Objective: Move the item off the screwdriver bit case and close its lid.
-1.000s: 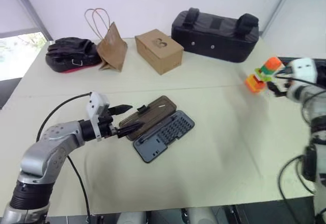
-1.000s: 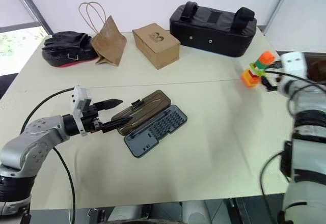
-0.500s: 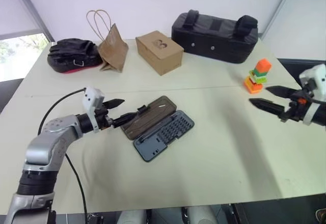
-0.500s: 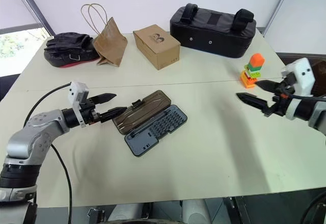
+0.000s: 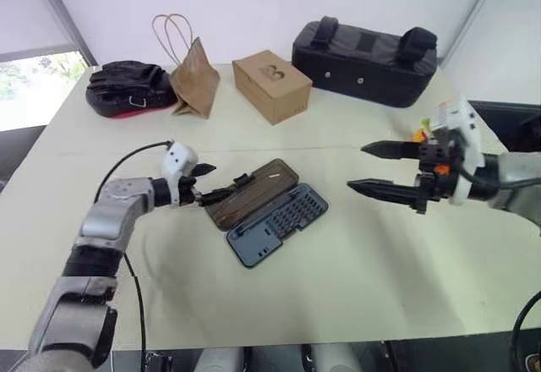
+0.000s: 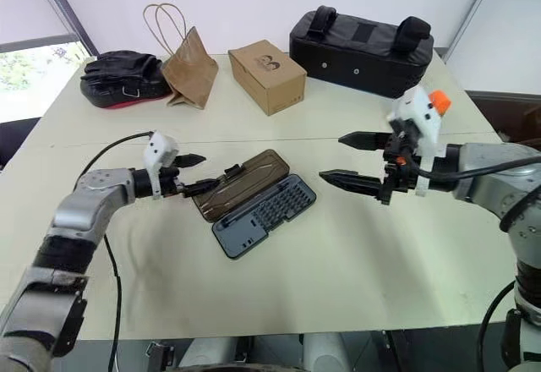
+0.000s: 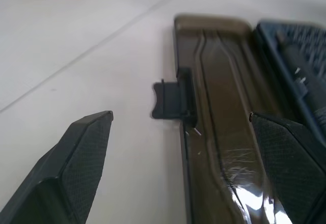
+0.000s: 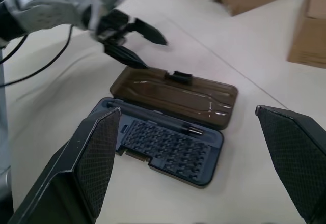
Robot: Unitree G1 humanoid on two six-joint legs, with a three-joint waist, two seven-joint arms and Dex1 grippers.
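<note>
Two claws stand wide apart with nothing in them. The left claw (image 5: 209,183) sits low at the lid (image 5: 254,192), one finger (image 7: 76,158) over bare tabletop beside the black latch tab (image 7: 170,101), the other over the lid's smoky brown panel. The lid lies flat open, hinged to the screwdriver bit case (image 5: 279,226), which rests near the middle of the tabletop (image 5: 338,304) with its rows of bits showing. The right claw (image 6: 347,158) hangs above the tabletop towards the right edge, pointing at the case. The stacked block toy (image 6: 438,100) stands behind that claw's wrist near the right edge, well apart from the case; just parts of it are visible. Along the far edge sit a black glove bundle (image 5: 128,89), a brown paper bag (image 5: 194,80), a cardboard box (image 5: 270,86) and a large black padded bag (image 5: 365,51).
</note>
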